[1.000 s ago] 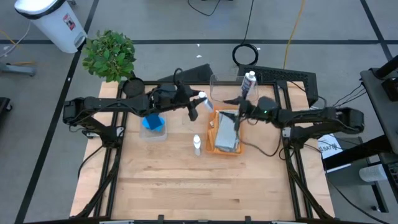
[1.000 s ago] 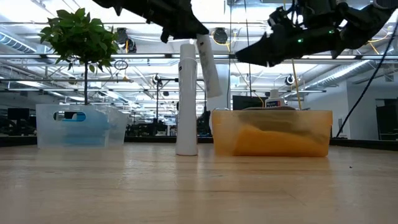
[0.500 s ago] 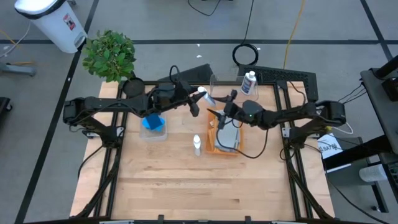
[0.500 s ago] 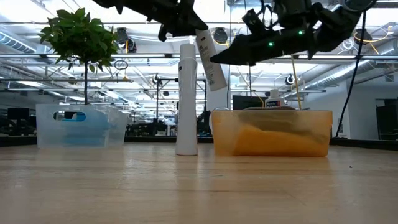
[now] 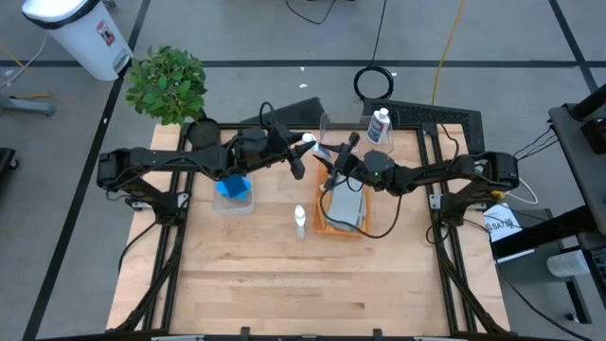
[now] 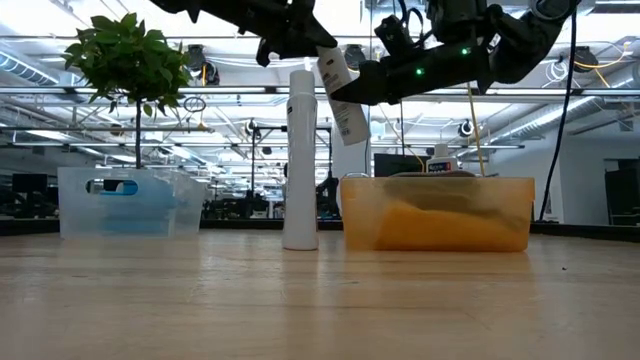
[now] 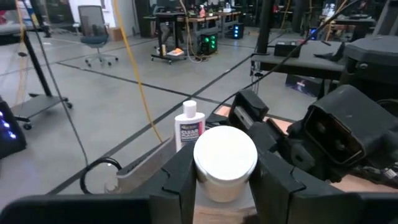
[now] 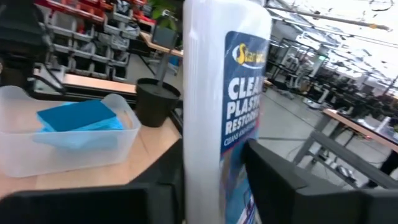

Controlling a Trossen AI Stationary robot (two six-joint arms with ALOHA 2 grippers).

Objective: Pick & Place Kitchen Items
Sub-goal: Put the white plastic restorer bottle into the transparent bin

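A white bottle with a blue label [image 5: 317, 150] [image 6: 345, 105] hangs high over the table between both arms. My left gripper [image 5: 301, 156] [image 7: 225, 160] comes from the left and is shut on the bottle's upper end. My right gripper [image 5: 329, 169] [image 8: 214, 171] comes from the right and is closing on its body. A second white bottle [image 5: 300, 221] [image 6: 300, 160] stands upright on its base on the table. A third [image 5: 380, 125] stands at the far edge. A blue sponge [image 5: 232, 185] lies in a clear bin. A grey cloth [image 5: 346, 206] lies in the orange tray [image 6: 437, 212]. My left gripper pinches the bottle's round white upper end [image 7: 205, 174] between its two fingers, one on each side. The fingers come about level from the table's left. The bottle hangs tilted below them, clear of the table. My right gripper is closing on the bottle's labelled body [image 8: 233, 177] between its two fingers, which lie across it. The fingers come about level from the table's right, below my left gripper's hold. The bottle stays lifted clear.
A potted plant [image 5: 169, 83] stands at the far left corner. A clear bin [image 5: 343, 133] sits at the far edge. The clear sponge bin [image 6: 130, 200] stands left of the standing bottle. Bare wood lies toward the near edge [image 5: 303, 284].
My right gripper has moved toward the table's left, from over the orange tray to the bottle that my left gripper holds up, rolling as it went, and is closing on the bottle's body. The bottle has stayed hanging, tilting slightly.
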